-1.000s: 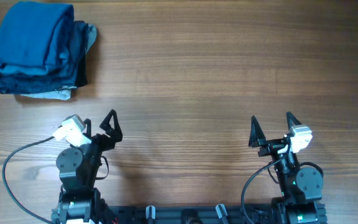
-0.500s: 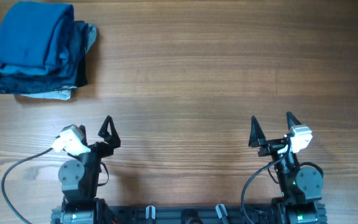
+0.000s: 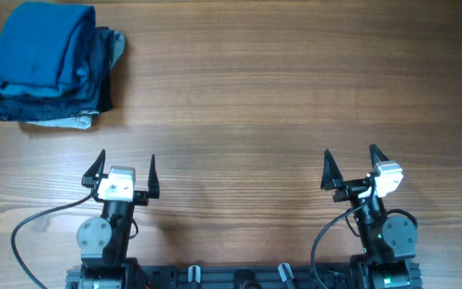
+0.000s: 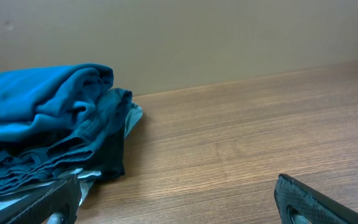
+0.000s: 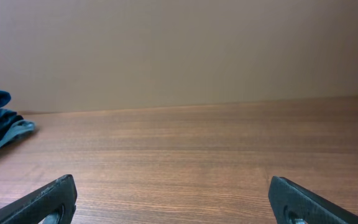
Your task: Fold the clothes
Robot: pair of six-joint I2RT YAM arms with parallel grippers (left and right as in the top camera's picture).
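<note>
Since a second ago the left gripper [image 3: 125,165] has swung from an angled pose to face squarely up the table [image 3: 279,88], matching the right gripper [image 3: 350,160], which has not budged; both stand spread wide and empty. The clothes [image 3: 38,44], a blue shirt, lie folded atop a stack of darker folded pieces [image 3: 54,108] at the far left corner, well apart from both arms. Folding looks done, so the step seems to be parking: settle the left arm straight and low, never sweeping toward the stack.
</note>
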